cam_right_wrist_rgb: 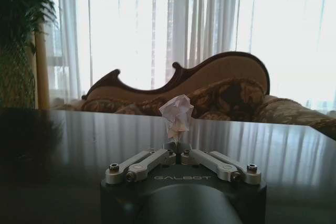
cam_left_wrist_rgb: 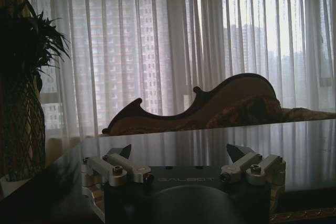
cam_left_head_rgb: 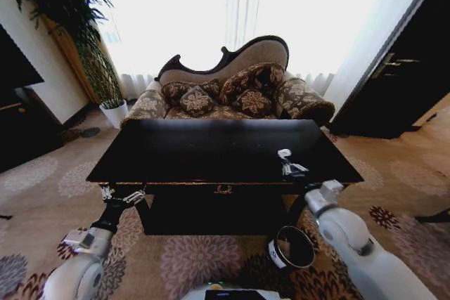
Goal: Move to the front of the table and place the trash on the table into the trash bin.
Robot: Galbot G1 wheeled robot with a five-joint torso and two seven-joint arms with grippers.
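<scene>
A long glossy black bench (cam_left_head_rgb: 211, 149) with gold trim stands across the middle of a carpeted room, seen from the robot's head looking forward and down. The right gripper (cam_left_head_rgb: 287, 161) reaches over the near right part of the bench top, and its jaws are closed together on a white crumpled paper wad (cam_left_head_rgb: 284, 153). In the right wrist view the same gripper (cam_right_wrist_rgb: 177, 148) shows its two jaws meeting at their tips, pinching the lower end of the paper wad (cam_right_wrist_rgb: 177, 114), which stands up above them; the wad is held clear of the dark reflective bench surface (cam_right_wrist_rgb: 79, 140). The left gripper (cam_left_head_rgb: 121, 195) hangs at the near left corner of the bench, just above and in front of its edge, touching nothing. In the left wrist view that gripper (cam_left_wrist_rgb: 178, 157) has its jaws wide apart with nothing between them, and the bench top (cam_left_wrist_rgb: 210, 142) stretches away beyond it. On the floor near the robot, to the right of centre and just in front of the bench, stands the trash bin (cam_left_head_rgb: 292, 247), round and dark with a white label on its side. Beyond the far edge of the bench sits a patterned sofa (cam_left_head_rgb: 232, 89) before sheer curtains, with a tall potted plant (cam_left_head_rgb: 84, 40) at the far left.
</scene>
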